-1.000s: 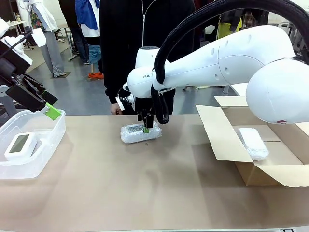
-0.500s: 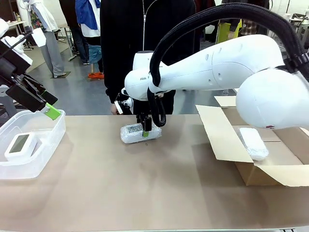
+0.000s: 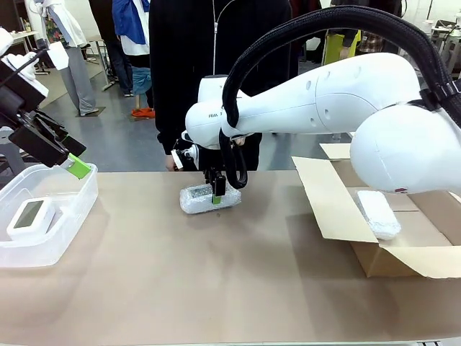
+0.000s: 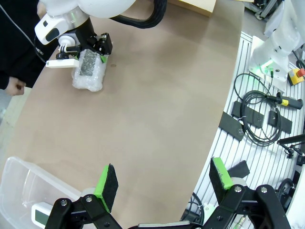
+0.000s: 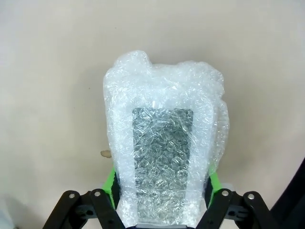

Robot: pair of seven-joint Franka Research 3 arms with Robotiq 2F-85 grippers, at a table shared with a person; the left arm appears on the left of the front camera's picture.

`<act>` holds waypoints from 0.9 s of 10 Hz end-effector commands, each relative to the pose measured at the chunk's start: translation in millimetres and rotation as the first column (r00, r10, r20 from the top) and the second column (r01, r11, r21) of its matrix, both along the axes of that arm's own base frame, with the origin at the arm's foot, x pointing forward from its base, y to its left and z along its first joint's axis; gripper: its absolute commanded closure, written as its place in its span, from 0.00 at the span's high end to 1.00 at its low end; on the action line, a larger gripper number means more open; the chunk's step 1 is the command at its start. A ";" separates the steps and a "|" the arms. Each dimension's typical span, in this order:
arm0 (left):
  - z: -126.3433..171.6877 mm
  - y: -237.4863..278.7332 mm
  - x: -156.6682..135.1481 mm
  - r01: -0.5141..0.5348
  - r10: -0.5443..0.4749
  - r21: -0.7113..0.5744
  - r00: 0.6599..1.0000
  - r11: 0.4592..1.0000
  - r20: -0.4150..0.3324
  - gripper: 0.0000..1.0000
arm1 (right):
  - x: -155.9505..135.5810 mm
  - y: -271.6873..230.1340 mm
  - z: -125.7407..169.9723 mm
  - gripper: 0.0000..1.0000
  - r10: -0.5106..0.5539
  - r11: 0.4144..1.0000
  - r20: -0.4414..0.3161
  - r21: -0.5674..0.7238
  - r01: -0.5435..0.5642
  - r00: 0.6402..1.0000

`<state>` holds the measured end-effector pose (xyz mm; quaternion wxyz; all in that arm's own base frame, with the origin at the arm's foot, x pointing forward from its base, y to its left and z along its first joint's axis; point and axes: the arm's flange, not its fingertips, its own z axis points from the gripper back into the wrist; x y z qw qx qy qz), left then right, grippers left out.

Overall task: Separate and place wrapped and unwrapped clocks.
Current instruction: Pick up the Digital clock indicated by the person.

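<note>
So the right gripper (image 3: 217, 196) just clamped its jaws on the bubble-wrapped clock (image 3: 209, 199) lying mid-desk left of the cardboard box (image 3: 389, 249), left gripper (image 4: 164, 183) spread wide, lift probably next.

arm shell: my right arm (image 3: 346, 101) is glossy white, rounded, with a small dark brand mark
cable: thick black ribbed hose (image 3: 317, 21) looping above my right end effector (image 3: 217, 194)
pads: green on black fingers (image 4: 107, 183)
</note>
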<state>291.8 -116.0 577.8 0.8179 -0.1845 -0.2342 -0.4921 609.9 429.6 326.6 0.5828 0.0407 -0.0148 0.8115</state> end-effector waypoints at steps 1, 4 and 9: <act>0.6 -1.4 0.5 -0.011 0.011 0.010 1.000 1.000 0.001 1.00 | 7.7 5.2 3.0 0.62 -0.002 1.000 -0.037 0.011 0.003 0.999; 0.6 -1.4 0.5 -0.011 0.011 0.010 1.000 1.000 0.001 1.00 | -8.5 -0.7 39.2 0.44 0.002 0.999 0.005 0.046 -0.003 1.000; 0.6 -1.4 0.5 -0.011 0.011 0.010 1.000 1.000 0.001 1.00 | -90.9 -4.0 182.5 0.44 -0.028 0.999 0.032 0.044 0.027 0.999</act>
